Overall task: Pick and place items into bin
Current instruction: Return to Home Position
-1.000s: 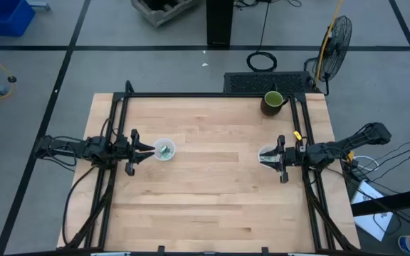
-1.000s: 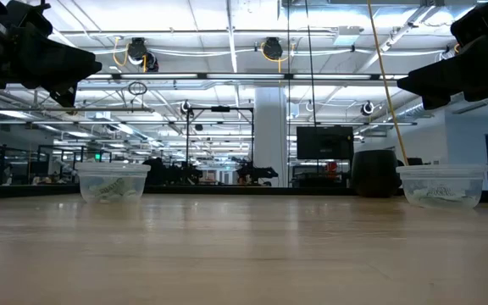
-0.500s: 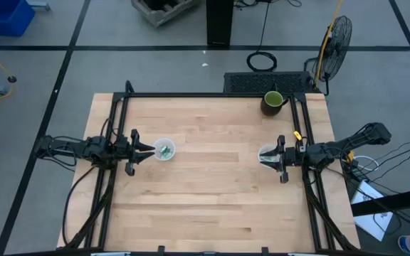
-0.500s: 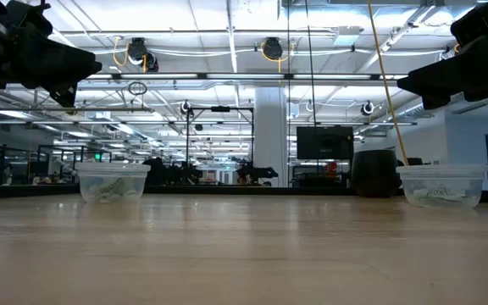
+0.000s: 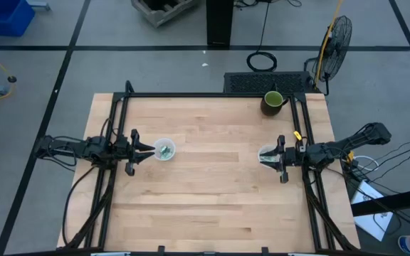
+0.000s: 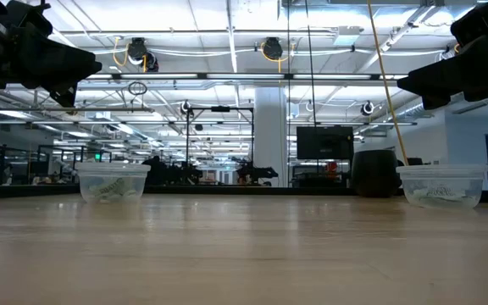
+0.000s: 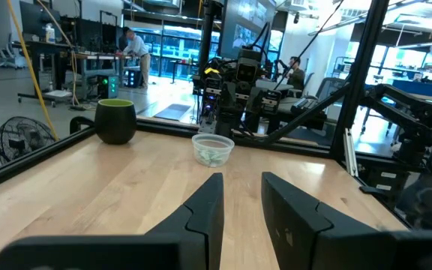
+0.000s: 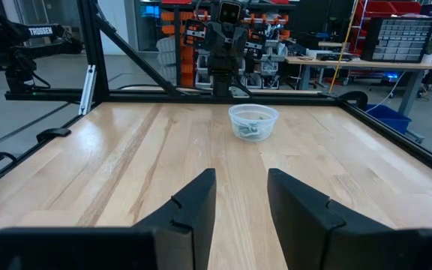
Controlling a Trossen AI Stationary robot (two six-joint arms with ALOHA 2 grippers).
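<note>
The items show only inside two small clear cups. The left cup [image 5: 164,150] [image 6: 113,182] [image 8: 253,121] stands on its base on the table and holds pale green-and-white packets [image 5: 166,150]. The right cup [image 5: 269,153] [image 6: 441,185] [image 7: 213,149] also holds pale packets [image 6: 437,194]. My left gripper [image 5: 149,150] [image 7: 241,184] hovers open, high above the table just left of the left cup. My right gripper [image 5: 263,156] [image 8: 241,180] hovers open, high over the right cup's edge. No packets show loose on the table.
A dark green mug [image 5: 272,102] [image 7: 115,120] stands near the table's far right corner. A black frame rail [image 5: 205,95] runs round the far edge and both sides. Bare wood lies between the two cups. People work in the room beyond.
</note>
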